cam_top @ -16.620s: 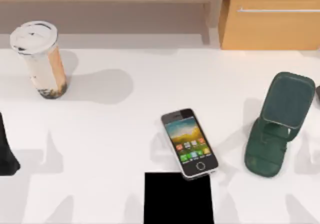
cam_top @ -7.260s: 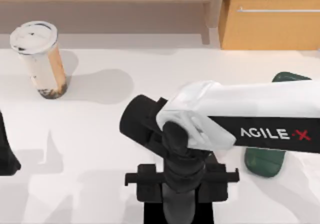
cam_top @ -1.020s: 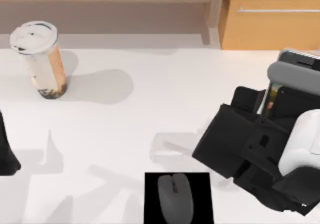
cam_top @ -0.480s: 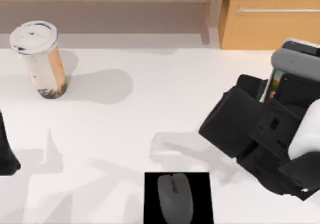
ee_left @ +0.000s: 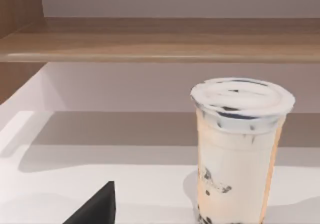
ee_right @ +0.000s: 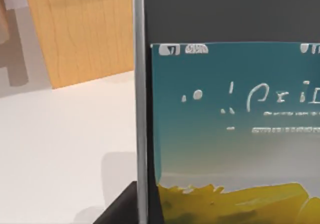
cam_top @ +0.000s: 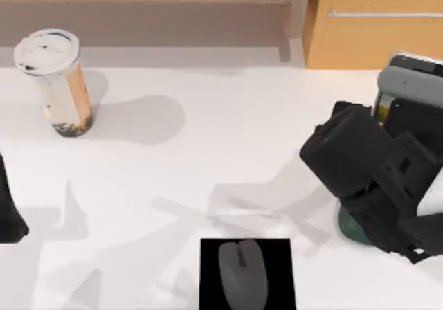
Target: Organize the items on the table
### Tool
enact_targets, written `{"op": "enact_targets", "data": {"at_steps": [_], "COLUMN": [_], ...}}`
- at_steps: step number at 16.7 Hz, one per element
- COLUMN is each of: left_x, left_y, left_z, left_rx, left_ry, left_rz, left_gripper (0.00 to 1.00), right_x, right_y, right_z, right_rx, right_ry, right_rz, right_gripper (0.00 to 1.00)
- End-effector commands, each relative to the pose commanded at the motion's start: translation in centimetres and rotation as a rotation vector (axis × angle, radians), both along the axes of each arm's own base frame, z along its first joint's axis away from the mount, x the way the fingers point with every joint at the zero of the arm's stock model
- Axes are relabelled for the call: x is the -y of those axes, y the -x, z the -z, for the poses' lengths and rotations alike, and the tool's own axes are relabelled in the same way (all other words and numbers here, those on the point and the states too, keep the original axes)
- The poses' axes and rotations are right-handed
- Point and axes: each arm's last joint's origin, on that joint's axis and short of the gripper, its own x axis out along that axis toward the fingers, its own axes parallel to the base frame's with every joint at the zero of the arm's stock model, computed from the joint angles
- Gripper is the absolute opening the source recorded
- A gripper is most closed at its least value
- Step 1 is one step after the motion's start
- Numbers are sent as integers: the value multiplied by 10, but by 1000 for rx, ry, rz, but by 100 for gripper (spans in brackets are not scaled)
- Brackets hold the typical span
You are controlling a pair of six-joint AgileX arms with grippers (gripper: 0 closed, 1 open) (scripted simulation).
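Black and bulky, the right end effector point(cam_top: 387, 185) is hovering at the tabletop's point(cam_top: 208, 151) right edge over the green stand point(cam_top: 349, 228) — it is gripping the smartphone point(cam_top: 408, 81). Mouse point(cam_top: 241, 274) is lying on the black pad point(cam_top: 208, 275); cup point(cam_top: 55, 81) is standing upright far left — left arm point(cam_top: 8, 210) is parked there.

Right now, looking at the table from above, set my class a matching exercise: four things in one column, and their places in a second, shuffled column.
Things:
1. drink cup
2. computer mouse
3. smartphone
4. wooden cabinet

Places:
A. on the black square pad at the near edge
B. behind the table, far right
C. upright on the table's far left
D. at the right side, by the right arm's pincer

Pairs: 1-C, 2-A, 3-D, 4-B
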Motion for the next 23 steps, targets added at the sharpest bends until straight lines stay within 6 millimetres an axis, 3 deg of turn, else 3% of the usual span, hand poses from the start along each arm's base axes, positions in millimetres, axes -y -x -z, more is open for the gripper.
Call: {"op": "enact_targets", "data": {"at_steps": [6,19,23], "left_x": [0,0,0], "left_y": [0,0,0], "left_z": [0,0,0], "left_rx": [0,0,0], "left_ry": [0,0,0], "left_rz": [0,0,0], "left_gripper": [100,100,100], "right_x": [0,0,0], "right_y": [-6,-6,-6], "right_z": [6,6,6], "right_rx": [2,2,2], "right_ry": [-4,-4,-4], "right_rz": [29,29,29], "right_gripper": [0,98,100]}}
